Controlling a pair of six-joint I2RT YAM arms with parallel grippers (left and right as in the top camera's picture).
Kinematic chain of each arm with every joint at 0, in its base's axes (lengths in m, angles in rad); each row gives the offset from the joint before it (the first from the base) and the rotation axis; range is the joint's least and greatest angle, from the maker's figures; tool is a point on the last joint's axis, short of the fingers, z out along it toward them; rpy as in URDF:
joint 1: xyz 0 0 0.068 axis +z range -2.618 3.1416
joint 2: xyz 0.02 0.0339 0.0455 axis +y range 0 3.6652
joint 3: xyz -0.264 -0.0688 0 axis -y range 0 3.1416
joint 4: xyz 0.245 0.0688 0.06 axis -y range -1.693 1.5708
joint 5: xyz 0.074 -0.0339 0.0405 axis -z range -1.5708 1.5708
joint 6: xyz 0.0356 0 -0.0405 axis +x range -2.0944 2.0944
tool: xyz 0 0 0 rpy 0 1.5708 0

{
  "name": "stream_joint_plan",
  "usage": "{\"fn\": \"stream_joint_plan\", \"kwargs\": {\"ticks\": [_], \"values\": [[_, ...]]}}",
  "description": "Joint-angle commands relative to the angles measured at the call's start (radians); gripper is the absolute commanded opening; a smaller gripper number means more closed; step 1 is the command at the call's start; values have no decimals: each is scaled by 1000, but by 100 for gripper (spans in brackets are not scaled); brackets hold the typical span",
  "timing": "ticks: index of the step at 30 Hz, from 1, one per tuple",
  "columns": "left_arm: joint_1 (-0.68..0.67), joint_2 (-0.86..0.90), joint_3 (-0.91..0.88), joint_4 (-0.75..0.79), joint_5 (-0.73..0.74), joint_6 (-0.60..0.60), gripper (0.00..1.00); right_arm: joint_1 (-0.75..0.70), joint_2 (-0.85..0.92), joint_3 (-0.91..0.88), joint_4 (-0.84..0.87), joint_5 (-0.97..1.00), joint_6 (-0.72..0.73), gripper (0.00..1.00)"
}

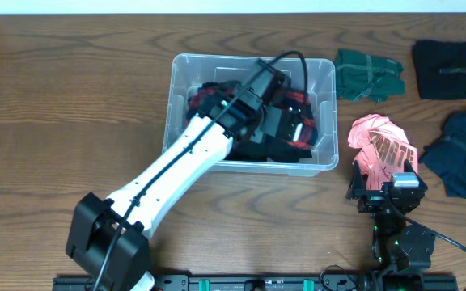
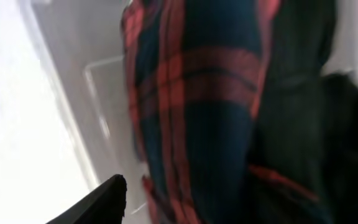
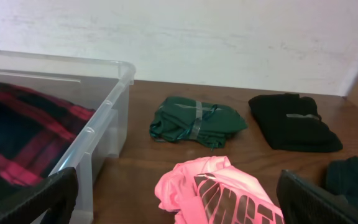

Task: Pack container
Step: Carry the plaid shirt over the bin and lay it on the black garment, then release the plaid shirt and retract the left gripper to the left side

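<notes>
The clear container (image 1: 174,97) stands at the table's middle back and holds a red and dark plaid cloth (image 1: 298,109). My left gripper (image 1: 285,123) is above it, over the plaid cloth (image 2: 191,106). In the blurred left wrist view only one finger (image 2: 101,202) shows, apart from the cloth, and the gripper looks open. My right gripper (image 1: 385,187) is open and empty, just in front of a crumpled pink shirt (image 1: 379,145). The pink shirt (image 3: 229,186) lies between the spread fingers in the right wrist view. The container's wall (image 3: 104,106) is to its left.
A folded green cloth (image 1: 368,75) and a folded black cloth (image 1: 443,70) lie at the back right. A dark navy cloth (image 1: 459,153) lies at the right edge. The green cloth (image 3: 194,121) and the black cloth (image 3: 294,121) also show in the right wrist view.
</notes>
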Motion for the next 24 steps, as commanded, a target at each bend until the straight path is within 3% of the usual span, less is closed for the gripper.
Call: {"fn": "stream_joint_plan", "kwargs": {"ticks": [1, 5, 8, 12, 18, 24], "values": [[-31, -7, 9, -6, 23, -155, 61, -7, -6, -2, -3, -7, -12, 99], [-45, -21, 11, 8, 23, -412, 61, -7, -6, -2, -3, -7, -12, 99], [-43, -49, 11, 16, 24, -704, 60, -7, -6, -2, -3, -7, -12, 99], [-29, -81, 11, 15, 23, -1043, 33, -7, -6, -2, -3, -7, -12, 99], [37, -77, 2, 10, 23, -1294, 6, -7, -6, -2, -3, -7, -12, 99], [76, -46, 2, -103, 25, -1477, 6, -7, -6, -2, -3, -7, -12, 99]]}}
